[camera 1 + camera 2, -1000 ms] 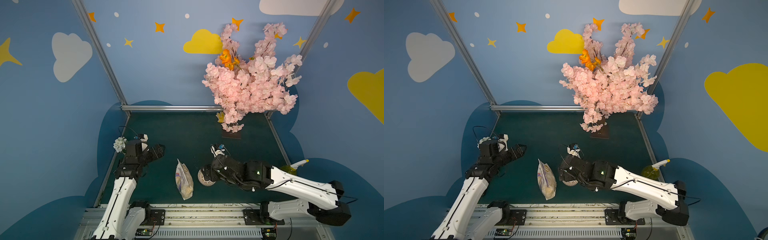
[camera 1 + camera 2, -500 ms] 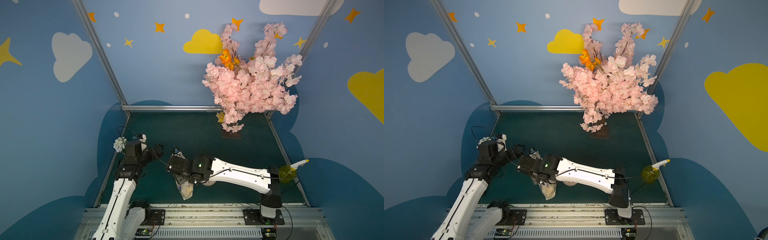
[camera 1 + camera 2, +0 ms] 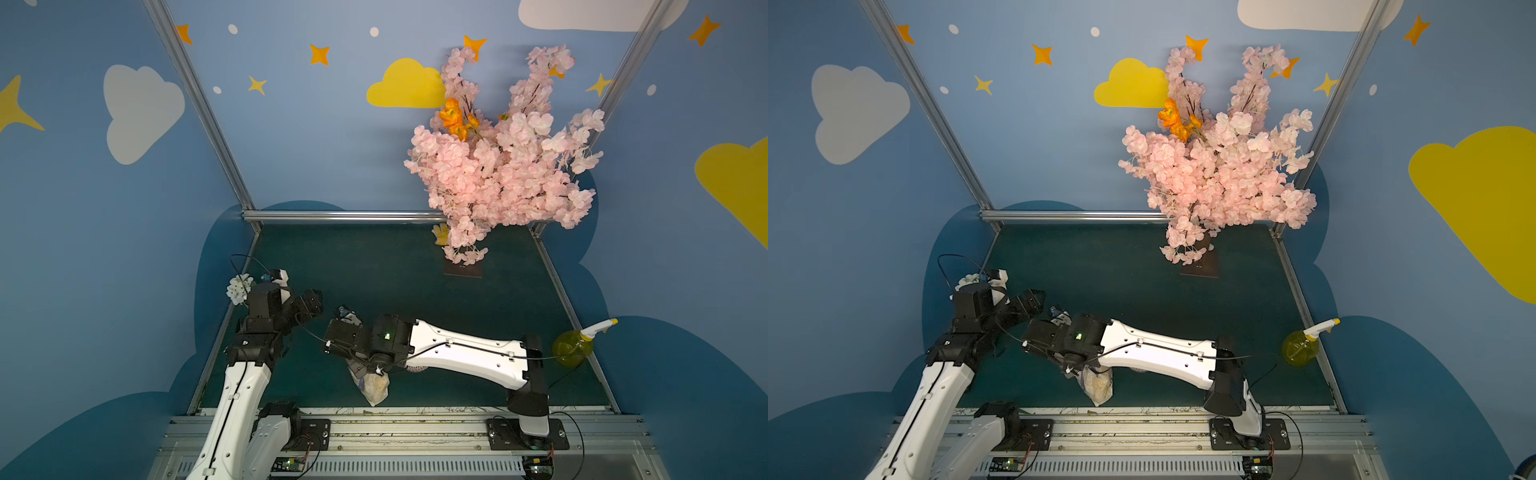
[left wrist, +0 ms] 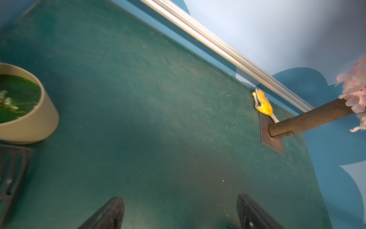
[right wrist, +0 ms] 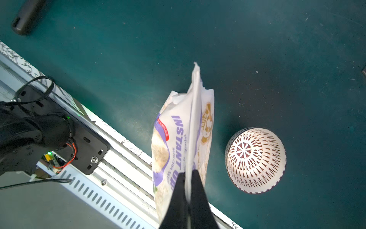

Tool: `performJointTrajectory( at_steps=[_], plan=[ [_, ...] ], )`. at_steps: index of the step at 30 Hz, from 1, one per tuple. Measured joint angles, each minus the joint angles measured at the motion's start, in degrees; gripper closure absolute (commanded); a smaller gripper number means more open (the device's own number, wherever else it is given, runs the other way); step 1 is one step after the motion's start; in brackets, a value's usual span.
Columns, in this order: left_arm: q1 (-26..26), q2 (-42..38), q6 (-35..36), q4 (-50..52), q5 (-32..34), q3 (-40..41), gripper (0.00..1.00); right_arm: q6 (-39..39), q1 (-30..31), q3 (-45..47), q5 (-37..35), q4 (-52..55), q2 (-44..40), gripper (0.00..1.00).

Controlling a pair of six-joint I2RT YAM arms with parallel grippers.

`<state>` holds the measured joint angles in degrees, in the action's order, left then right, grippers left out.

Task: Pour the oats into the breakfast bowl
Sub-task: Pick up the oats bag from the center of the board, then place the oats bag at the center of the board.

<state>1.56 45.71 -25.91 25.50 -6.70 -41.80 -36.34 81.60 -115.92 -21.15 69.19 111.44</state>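
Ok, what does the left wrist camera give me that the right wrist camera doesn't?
Left wrist only: the beige pot, the yellow glove, the blossom tree's trunk, and the left tool with jaws wide apart, holding nothing. Right wrist only: the right tool shut on a flap of the oats bag, with the breakfast bowl beside the bag, not touching it. Both: the green table mat.

Blue walls [image 3: 332, 137] painted with clouds [image 3: 141, 112] and stars [image 3: 320, 54] enclose a dark green mat [image 3: 395, 270] edged by aluminium rails [image 3: 345, 216].
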Motion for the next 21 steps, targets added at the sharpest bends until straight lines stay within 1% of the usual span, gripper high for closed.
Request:
performJointTrajectory(
  at_steps=[3, 7, 9, 12, 15, 18, 21],
  plan=[
    [0.04, -2.34, 0.46, 0.0, 1.66, 0.0, 0.06, 0.96, -1.33, 3.78, -0.59, -3.13, -6.6, 1.0],
    [0.2, -3.87, 1.57, 0.0, 2.84, 0.0, 0.06, 4.2, -5.05, 13.38, -3.5, -10.23, -21.44, 1.0],
    [0.22, -3.89, 2.23, 0.0, 2.64, 0.0, 0.06, 5.27, -8.57, 16.39, -4.46, -12.35, -28.3, 1.0],
    [0.22, -3.56, 2.86, 0.07, 1.77, -0.04, 0.06, 6.75, -15.54, 19.71, -6.34, -13.84, -36.76, 1.0],
    [0.22, -3.45, 3.41, 0.13, 0.85, -0.09, 0.06, 7.89, -21.35, 22.47, -8.39, -13.31, -42.95, 1.0],
    [0.22, -3.52, 3.69, 0.22, -0.52, -0.24, 0.07, 8.7, -25.4, 24.83, -10.58, -11.52, -46.64, 1.0],
    [-0.31, -1.95, 3.15, 0.9, -2.8, -1.66, 0.08, 9.64, -29.62, 28.37, -12.09, -8.37, -49.92, 1.0]
  ],
)
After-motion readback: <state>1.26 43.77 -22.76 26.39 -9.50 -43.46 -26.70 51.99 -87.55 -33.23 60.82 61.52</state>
